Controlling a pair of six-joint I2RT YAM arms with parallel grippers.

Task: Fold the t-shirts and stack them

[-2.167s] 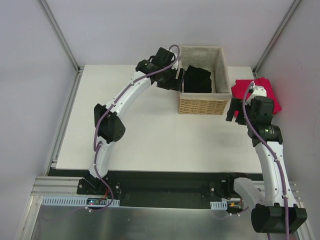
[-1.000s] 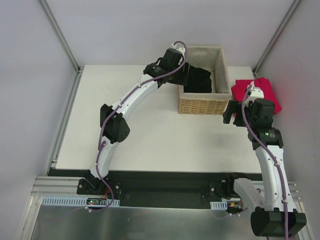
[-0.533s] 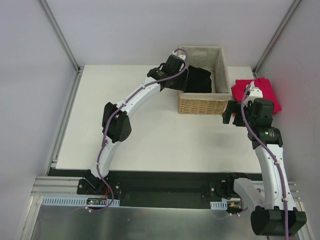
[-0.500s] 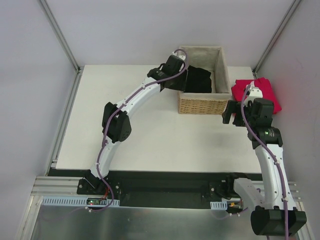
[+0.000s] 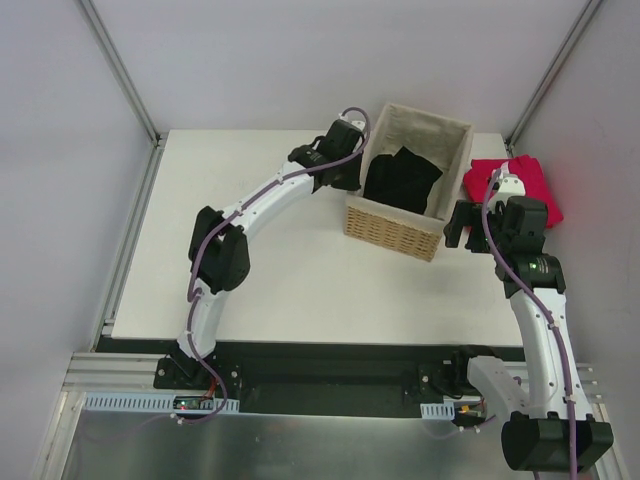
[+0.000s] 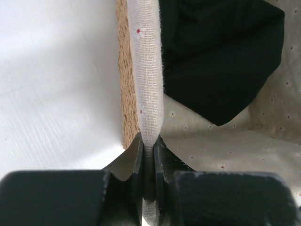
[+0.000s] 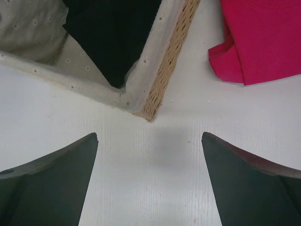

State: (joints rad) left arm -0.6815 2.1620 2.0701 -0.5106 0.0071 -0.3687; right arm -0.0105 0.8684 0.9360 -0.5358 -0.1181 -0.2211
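Note:
A black t-shirt [image 5: 400, 178] lies crumpled inside the wicker basket [image 5: 392, 228], which sits skewed on the table. My left gripper [image 5: 358, 172] is shut on the basket's cloth-lined left wall [image 6: 146, 70], one finger inside and one outside; the left wrist view shows the black t-shirt [image 6: 221, 56] just beyond. The pinkish-red t-shirt [image 5: 525, 180] lies folded at the table's far right. My right gripper [image 5: 462, 225] hangs open over bare table off the basket's near right corner [image 7: 164, 61], with the black t-shirt [image 7: 113, 33] and the red t-shirt [image 7: 263, 37] ahead of its fingers.
The white table [image 5: 260, 270] stretches left and in front of the basket. Metal frame posts [image 5: 120, 70] rise at the back corners. The red t-shirt lies close to the table's right edge.
My left gripper has shut on the basket's left wall. The basket has swung clockwise and now sits at an angle, its near side pulled leftward. The right arm has barely moved.

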